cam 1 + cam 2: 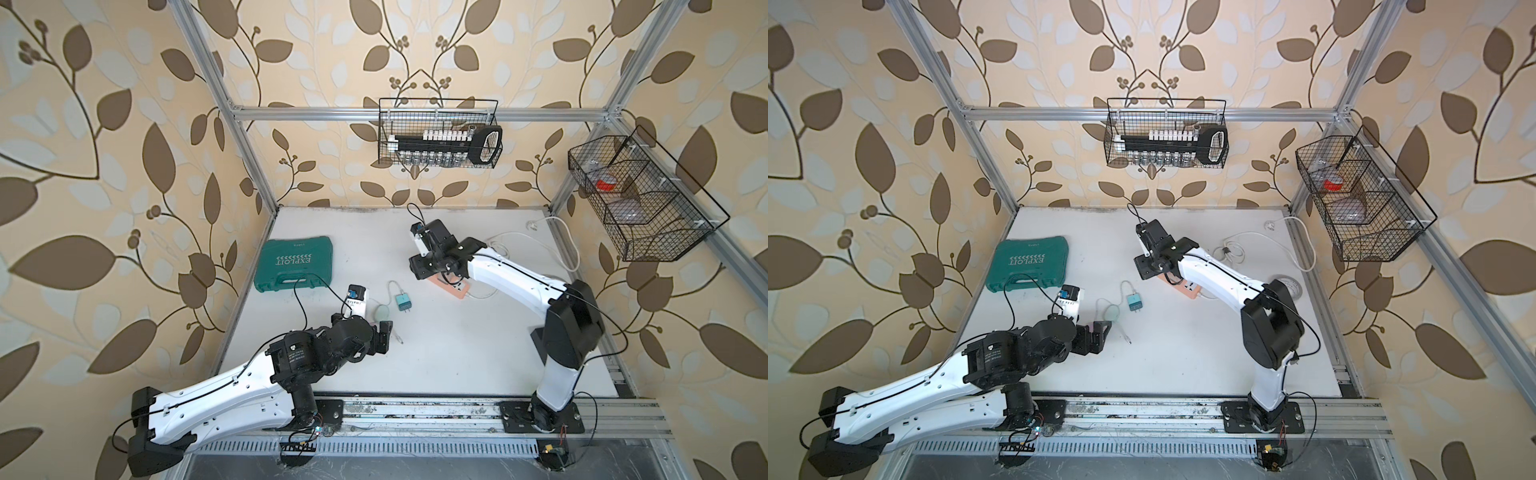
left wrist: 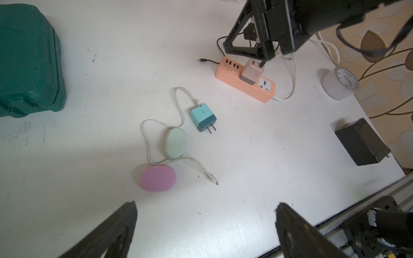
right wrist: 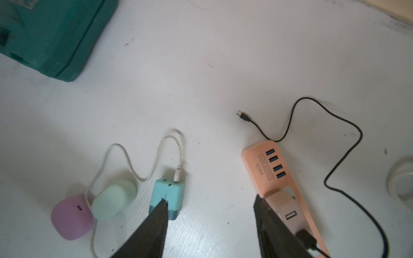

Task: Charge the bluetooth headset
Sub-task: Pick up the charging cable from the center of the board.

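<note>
Charging layout on the bench [image 1: 457,353], read left to right with the teal charger [image 2: 203,118] as reference. Well left of the charger a closed green tool case [image 1: 295,264] is seen. Nearer, left of the charger and toward the robot, the left pincer [image 2: 205,204] is held above the bench, jaws wide apart with nothing between them. The left arm is stretched low from its base, wrist turned toward the charger. Just ahead of those jaws the pink headset case [image 2: 158,178] is laid flat, its long axis roughly along the line joining the fingertips. The mint headset case [image 2: 175,143] is set between it and the charger, touching the white cable [image 2: 178,98] that is plugged into the charger. Which case is meant by the task cannot be told. The cable's free plug [image 2: 214,179] lies unconnected near the pink case. Right of the charger the orange power strip [image 3: 250,156] is found, a pale adapter [image 2: 252,71] seated in it. Above the strip the right pincer [image 3: 210,198] is poised, jaws apart and empty, elbow raised, forearm sloping down. The left arm is judged nearer the cases and plug, the right nearer charger and strip.
</note>
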You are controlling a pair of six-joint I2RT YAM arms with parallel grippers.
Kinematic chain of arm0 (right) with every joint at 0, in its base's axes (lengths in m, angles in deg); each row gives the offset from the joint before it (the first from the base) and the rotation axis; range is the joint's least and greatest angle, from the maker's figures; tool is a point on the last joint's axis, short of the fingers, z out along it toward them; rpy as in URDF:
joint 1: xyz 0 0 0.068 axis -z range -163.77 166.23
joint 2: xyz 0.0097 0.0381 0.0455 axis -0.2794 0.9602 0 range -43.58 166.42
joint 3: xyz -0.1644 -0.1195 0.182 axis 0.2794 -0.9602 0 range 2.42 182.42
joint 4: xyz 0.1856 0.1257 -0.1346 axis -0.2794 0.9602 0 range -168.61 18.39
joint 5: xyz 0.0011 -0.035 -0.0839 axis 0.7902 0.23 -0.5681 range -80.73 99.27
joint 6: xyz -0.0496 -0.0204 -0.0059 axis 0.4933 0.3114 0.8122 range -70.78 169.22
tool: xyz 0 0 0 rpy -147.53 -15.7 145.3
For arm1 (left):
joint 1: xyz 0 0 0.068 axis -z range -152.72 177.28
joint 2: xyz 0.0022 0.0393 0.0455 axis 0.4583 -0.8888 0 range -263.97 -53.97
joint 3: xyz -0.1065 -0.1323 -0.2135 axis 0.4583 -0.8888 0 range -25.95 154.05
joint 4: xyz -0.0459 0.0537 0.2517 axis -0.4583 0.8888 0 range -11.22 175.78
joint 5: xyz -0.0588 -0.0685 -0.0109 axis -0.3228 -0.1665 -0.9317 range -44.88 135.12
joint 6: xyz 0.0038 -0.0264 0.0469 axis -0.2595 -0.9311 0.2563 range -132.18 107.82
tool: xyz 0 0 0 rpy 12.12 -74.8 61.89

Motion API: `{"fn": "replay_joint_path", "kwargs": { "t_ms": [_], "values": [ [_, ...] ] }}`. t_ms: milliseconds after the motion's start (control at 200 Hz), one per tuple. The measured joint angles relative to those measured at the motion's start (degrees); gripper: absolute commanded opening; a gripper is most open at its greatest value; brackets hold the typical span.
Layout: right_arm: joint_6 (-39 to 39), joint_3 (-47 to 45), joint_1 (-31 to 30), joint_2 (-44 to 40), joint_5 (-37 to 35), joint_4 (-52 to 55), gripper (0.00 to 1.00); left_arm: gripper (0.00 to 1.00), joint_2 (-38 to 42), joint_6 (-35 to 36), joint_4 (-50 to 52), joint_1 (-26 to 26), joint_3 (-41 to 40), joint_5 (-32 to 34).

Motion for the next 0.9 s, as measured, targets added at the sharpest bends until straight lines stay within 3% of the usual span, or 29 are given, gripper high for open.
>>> {"fn": "replay_joint_path", "kwargs": {
  "t_ms": [180, 460, 670, 900],
  "values": [
    [4.48, 15.12, 2.82, 12.17, -0.17, 7.87, 0.57, 0.99, 1.92, -0.48, 1.99, 0.0, 0.02, -0.04],
    [14.75, 30.64, 10.21, 23.21, 4.74, 19.02, 0.54, 0.99, 4.35, -1.09, 5.18, 0.0, 0.48, 0.17],
    [19.76, 35.8, 10.49, 27.82, 10.29, 23.15, 0.49, 0.99, 4.13, -1.55, 5.95, 0.0, 0.83, 0.28],
    [21.38, 37.79, 10.49, 31.93, 11.63, 23.96, 0.43, 0.99, 3.96, -1.92, 6.91, 0.0, 0.83, 0.28]
  ]
}}
